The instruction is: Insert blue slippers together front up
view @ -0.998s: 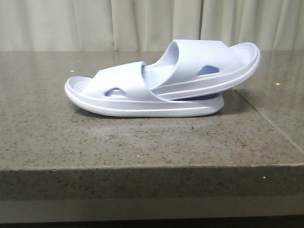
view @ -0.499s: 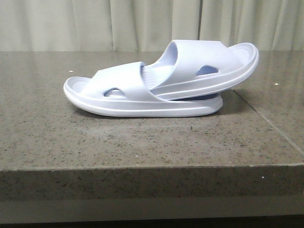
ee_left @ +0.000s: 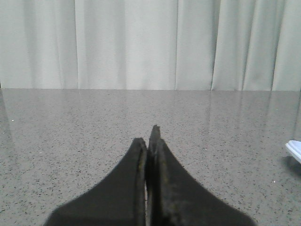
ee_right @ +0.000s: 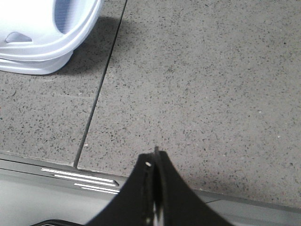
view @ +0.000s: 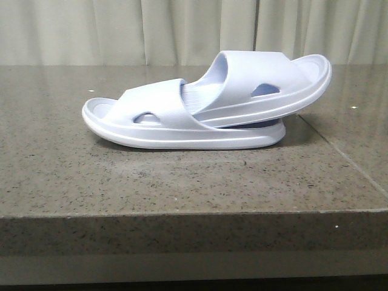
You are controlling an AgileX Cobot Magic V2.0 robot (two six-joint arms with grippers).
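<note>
Two pale blue slippers lie nested on the stone table in the front view. The lower slipper (view: 151, 115) lies flat on its sole. The upper slipper (view: 267, 82) is pushed under the lower one's strap and tilts up to the right. No gripper shows in the front view. My left gripper (ee_left: 149, 141) is shut and empty over bare table, with a slipper edge (ee_left: 294, 149) far to one side. My right gripper (ee_right: 154, 157) is shut and empty near the table's front edge, apart from the slipper ends (ee_right: 47, 33).
The speckled grey stone table (view: 182, 182) has a seam line (ee_right: 101, 84) running past the slippers' right end. Its front edge (view: 194, 212) drops to a metal rail (ee_right: 80, 176). Pale curtains (view: 182, 30) hang behind the table.
</note>
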